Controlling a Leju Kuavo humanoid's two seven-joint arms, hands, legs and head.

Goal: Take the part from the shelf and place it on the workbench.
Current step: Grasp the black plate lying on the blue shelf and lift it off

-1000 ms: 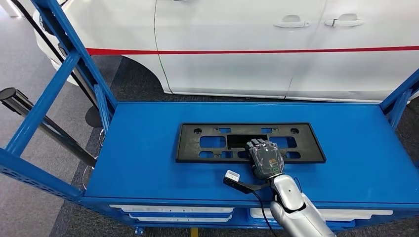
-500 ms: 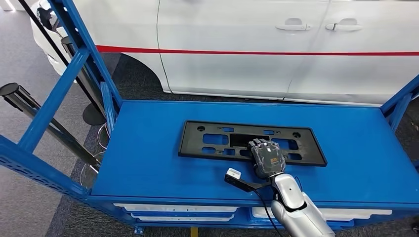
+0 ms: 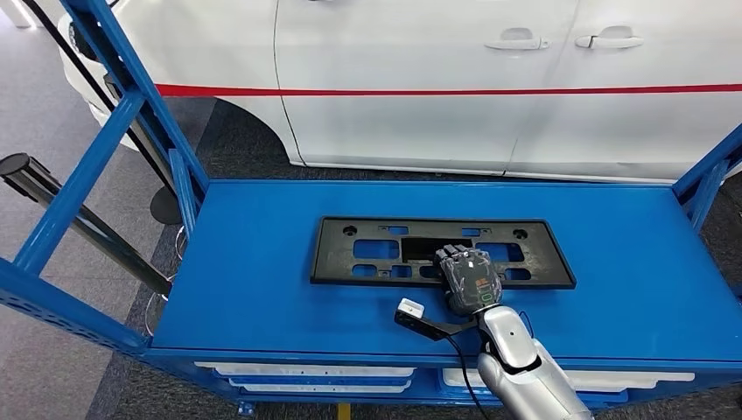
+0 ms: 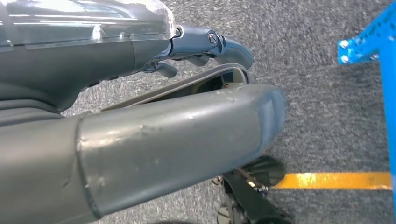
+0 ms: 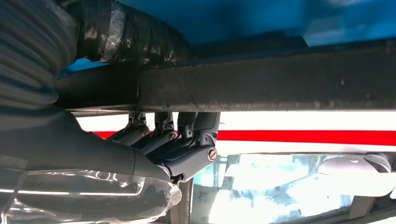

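Note:
A flat black rectangular part with several cut-outs lies on the blue top surface in the head view. My right hand rests over its near edge, right of centre. In the right wrist view the fingers curl over the part's dark edge with the thumb on the other side, so the hand grips it. My left hand hangs over grey carpet, holding nothing, its fingers loosely apart.
Blue frame posts rise at the left and right ends of the surface. A white car with a red stripe stands close behind. White parts lie on a lower level. A yellow floor line crosses the carpet.
The head view swayed slightly and came back. My right hand stays on the part's near edge, and the part has not moved on the blue surface.

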